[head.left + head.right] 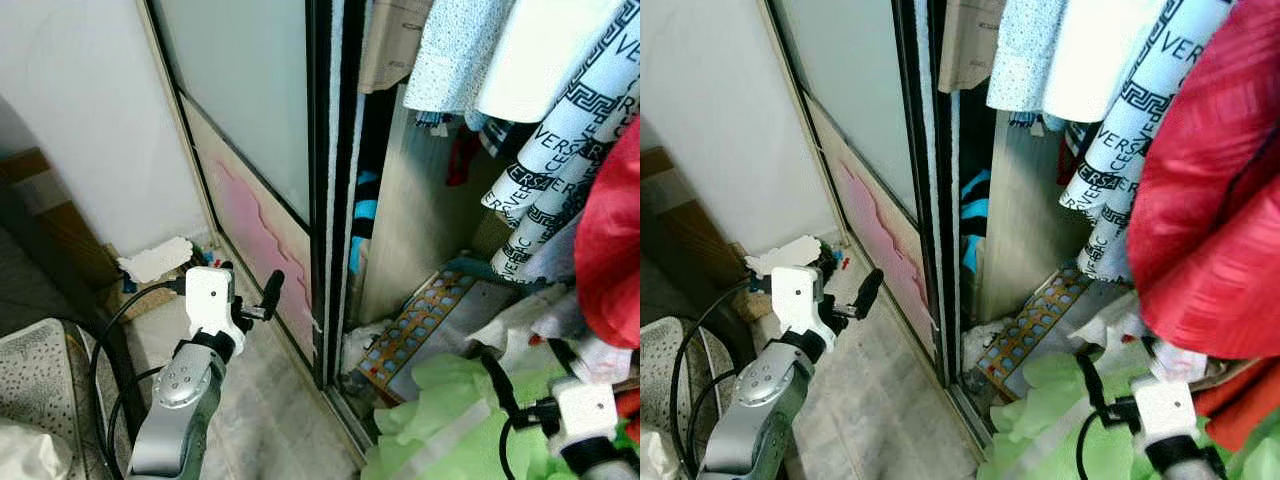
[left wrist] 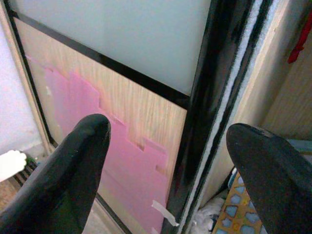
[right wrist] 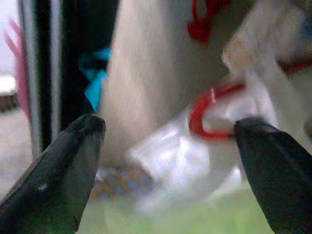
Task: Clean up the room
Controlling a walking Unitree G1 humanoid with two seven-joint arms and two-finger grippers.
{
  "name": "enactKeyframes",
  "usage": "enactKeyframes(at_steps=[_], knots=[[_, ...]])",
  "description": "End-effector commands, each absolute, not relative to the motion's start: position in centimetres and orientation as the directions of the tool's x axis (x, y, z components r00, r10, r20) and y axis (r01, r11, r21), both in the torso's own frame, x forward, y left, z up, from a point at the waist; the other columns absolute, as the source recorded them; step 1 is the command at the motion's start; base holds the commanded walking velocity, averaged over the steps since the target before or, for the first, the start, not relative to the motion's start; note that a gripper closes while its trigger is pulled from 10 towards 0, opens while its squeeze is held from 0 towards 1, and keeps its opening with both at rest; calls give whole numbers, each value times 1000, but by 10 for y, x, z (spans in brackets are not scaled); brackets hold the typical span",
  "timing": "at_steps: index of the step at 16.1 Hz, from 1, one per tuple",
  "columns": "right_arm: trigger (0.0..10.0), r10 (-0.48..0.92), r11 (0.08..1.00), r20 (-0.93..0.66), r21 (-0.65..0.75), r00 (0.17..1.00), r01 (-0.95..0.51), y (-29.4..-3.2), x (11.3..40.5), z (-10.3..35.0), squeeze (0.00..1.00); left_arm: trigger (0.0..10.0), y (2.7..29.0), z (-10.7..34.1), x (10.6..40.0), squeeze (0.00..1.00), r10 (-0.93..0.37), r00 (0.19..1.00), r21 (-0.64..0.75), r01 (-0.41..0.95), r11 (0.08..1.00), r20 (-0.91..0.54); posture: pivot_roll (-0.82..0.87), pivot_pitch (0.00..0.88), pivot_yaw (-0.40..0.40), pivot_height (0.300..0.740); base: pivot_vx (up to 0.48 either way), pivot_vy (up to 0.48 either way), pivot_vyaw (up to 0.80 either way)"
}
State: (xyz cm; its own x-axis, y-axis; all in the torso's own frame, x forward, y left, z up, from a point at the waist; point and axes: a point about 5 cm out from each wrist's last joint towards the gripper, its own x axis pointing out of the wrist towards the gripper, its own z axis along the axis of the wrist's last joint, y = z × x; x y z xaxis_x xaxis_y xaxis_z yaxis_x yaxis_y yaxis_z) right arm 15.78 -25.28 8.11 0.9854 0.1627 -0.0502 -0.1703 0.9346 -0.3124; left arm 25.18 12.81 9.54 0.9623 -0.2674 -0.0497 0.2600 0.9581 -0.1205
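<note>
A wardrobe stands open, and its sliding door [image 1: 250, 130] has frosted glass above a wood panel with a pink sheet [image 2: 122, 161]. My left gripper [image 1: 250, 290] is raised at the door's lower panel, open and empty, its fingers [image 2: 73, 161] well short of the black door frame [image 1: 322, 200]. Inside, a pale green garment [image 1: 440, 410] is heaped on the wardrobe floor. My right gripper [image 3: 168, 124] hovers over that heap, open and holding nothing. Beyond its fingertips lies a clear plastic bag [image 3: 170, 151] with a red loop [image 3: 207, 114].
Hanging clothes crowd the upper right: a white and black patterned piece [image 1: 545, 160] and a red garment [image 1: 1220, 200]. A patterned board [image 1: 420, 325] lies on the wardrobe floor. A white object [image 1: 155, 260], black cables [image 1: 100, 370] and a speckled cushion [image 1: 35, 375] sit at left.
</note>
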Motion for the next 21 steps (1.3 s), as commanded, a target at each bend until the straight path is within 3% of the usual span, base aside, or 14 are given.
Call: enactKeyframes(at_steps=[1,3,4,5,7,10,12,15,18,21], knots=[[10000,211,943,-9,-260,977,-206,-242,167,93,0,10000,127,97,254,0,-277,960,-110,271,956,-45,-34,0,19,740,0,0,0],[10000,258,954,16,-164,966,-252,-230,184,90,0,10000,126,97,255,0,-277,960,-113,271,956,-44,-25,0,19,740,0,0,0],[10000,272,955,26,-132,962,-266,-221,191,110,0,10000,127,97,255,0,-272,961,-111,267,957,-41,-24,0,19,740,0,0,0],[10000,264,956,-30,-128,964,-265,-225,192,114,0,10000,127,97,255,0,-267,963,-111,262,959,-41,-20,0,17,740,0,0,0],[10000,247,953,-94,-158,964,-260,-241,186,99,0,10000,128,97,255,0,-263,964,-115,257,960,-41,-21,0,13,740,0,0,0],[10000,310,934,-113,-151,944,-324,-240,172,107,0,10000,128,97,255,0,-262,964,-117,256,960,-43,-23,0,14,740,0,0,0],[10000,401,907,-209,-50,892,-419,-225,173,97,0,10000,128,97,256,0,-266,963,-116,259,959,-43,-21,0,20,740,0,0,0],[10000,346,936,-276,38,897,-350,-224,169,80,0,10000,129,97,256,0,-263,964,-113,256,960,-44,-14,0,16,740,0,0,0],[10000,162,977,-202,-108,966,-186,-242,154,62,0,10000,130,97,256,0,-256,966,-113,250,962,-43,-26,0,17,740,0,0,0],[10000,137,968,-164,-189,977,-168,-241,151,63,0,10000,127,97,258,0,-274,961,-117,267,956,-44,-45,0,34,740,0,0,0]])
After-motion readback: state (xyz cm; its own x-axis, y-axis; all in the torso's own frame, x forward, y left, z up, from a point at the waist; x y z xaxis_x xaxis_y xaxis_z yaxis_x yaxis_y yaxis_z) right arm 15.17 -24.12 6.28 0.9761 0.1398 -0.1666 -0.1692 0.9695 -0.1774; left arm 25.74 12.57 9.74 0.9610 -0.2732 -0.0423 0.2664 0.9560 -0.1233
